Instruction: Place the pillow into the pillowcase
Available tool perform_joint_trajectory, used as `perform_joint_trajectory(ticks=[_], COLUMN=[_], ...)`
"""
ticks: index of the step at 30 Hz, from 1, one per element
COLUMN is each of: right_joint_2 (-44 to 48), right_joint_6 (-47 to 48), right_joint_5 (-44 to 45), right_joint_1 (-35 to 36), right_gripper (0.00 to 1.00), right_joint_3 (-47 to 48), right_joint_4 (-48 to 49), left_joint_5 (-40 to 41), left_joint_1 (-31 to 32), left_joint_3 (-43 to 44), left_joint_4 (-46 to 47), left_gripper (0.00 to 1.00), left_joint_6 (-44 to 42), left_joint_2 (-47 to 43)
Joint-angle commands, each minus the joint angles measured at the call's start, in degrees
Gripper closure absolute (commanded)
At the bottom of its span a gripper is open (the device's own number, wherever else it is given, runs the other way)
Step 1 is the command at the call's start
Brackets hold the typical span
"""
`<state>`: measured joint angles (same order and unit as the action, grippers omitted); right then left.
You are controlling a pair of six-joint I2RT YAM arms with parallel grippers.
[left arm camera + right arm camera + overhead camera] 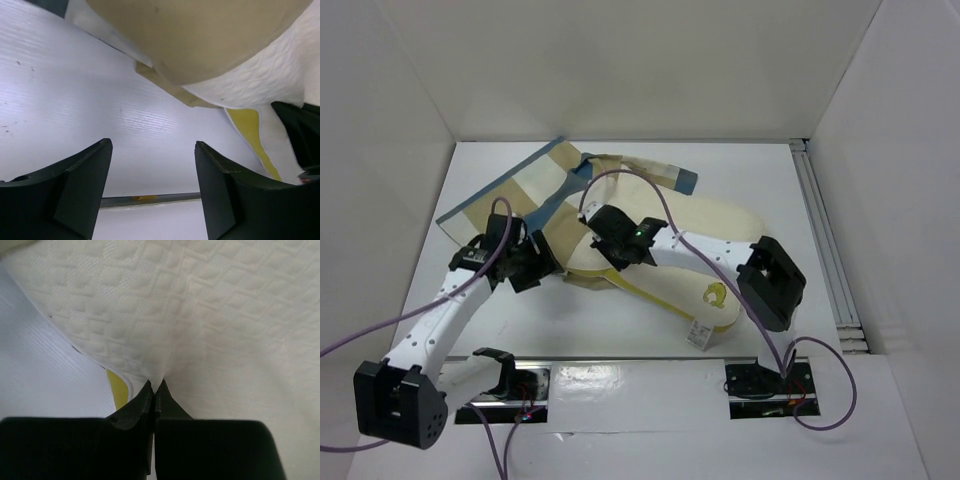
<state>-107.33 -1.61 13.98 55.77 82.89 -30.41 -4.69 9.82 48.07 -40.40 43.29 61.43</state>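
Right claw [154,386] clamped together on pillow [225,315] near its edge.
Left claw [152,170] stood apart, pillowcase [200,40] hem just ahead, table [60,100] beneath.

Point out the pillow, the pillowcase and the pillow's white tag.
pillow [720,225]: top view, bare cream face near its far edge.
pillowcase [535,185]: top view, checked fabric at the far left.
white tag [699,335]: top view, middle of the tag.
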Motion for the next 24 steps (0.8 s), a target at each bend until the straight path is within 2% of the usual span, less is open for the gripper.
perform_joint_trajectory(ticks=[1,7,13,24], right_joint_2=[5.98,8.72,10.47,9.95], right_joint_6=[0.46,0.46,-0.68,-0.68], right_joint_5=[-6.23,-11.60,-15.11,-17.23], right_joint_1=[-2.59,-5.75,-6.99,-9.19], right_gripper=[1.00,1.00,1.00,1.00], right_joint_3=[-0.44,-0.98,-0.98,2.36], right_joint_4=[5.63,6.51,7.03,6.42], left_joint_5=[-4.01,-7.35,-8.06,7.58], left_joint_1=[1.60,4.76,9.59,18.12], left_joint_3=[-4.20,-10.98,-14.06,-17.22], left_joint_4=[6.99,12.62,21.14,34.68], left_gripper=[0.21,0.21,0.20,0.18], left_joint_6=[3.64,5.93,7.25,14.63], left_joint_2=[-5.17,-5.27,1.22,10.88])
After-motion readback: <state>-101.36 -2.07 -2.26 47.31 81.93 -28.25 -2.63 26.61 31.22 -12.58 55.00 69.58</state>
